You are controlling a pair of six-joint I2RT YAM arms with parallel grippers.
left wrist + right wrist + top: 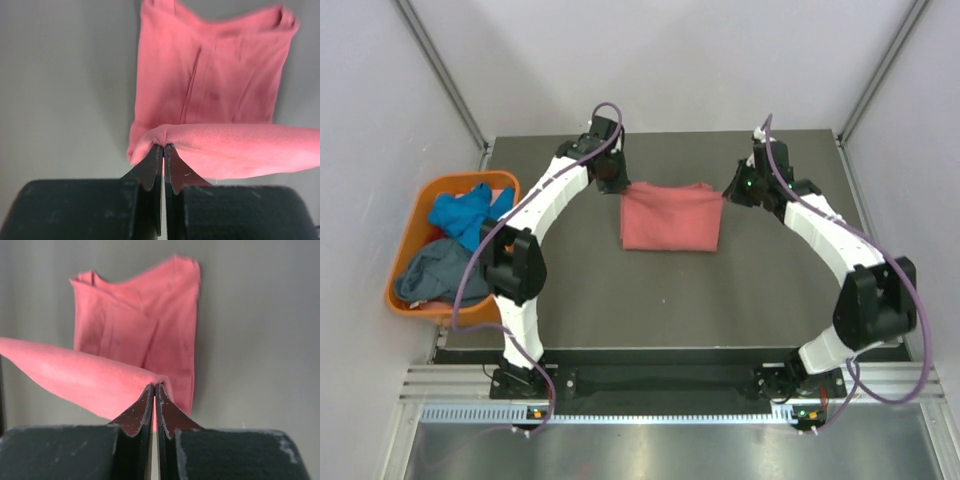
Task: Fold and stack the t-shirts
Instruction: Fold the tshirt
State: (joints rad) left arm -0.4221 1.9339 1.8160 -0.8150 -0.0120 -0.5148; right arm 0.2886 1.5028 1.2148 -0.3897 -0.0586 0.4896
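Observation:
The salmon-pink t-shirt (672, 217) lies partly folded at the back middle of the table. My left gripper (616, 183) is shut on its far left corner and my right gripper (731, 187) is shut on its far right corner. In the left wrist view the gripper (163, 146) pinches a raised pink edge (235, 150) above the flat part. In the right wrist view the gripper (154, 386) pinches the same edge (85, 377). The bright blue t-shirt (468, 213) and the slate grey-blue t-shirt (438, 272) lie crumpled in the orange tub (416, 215).
The orange tub stands off the table's left edge. The dark table mat (650, 300) runs to a metal rail (660, 385) at the near edge. White walls and frame posts (445, 75) close in the back and sides.

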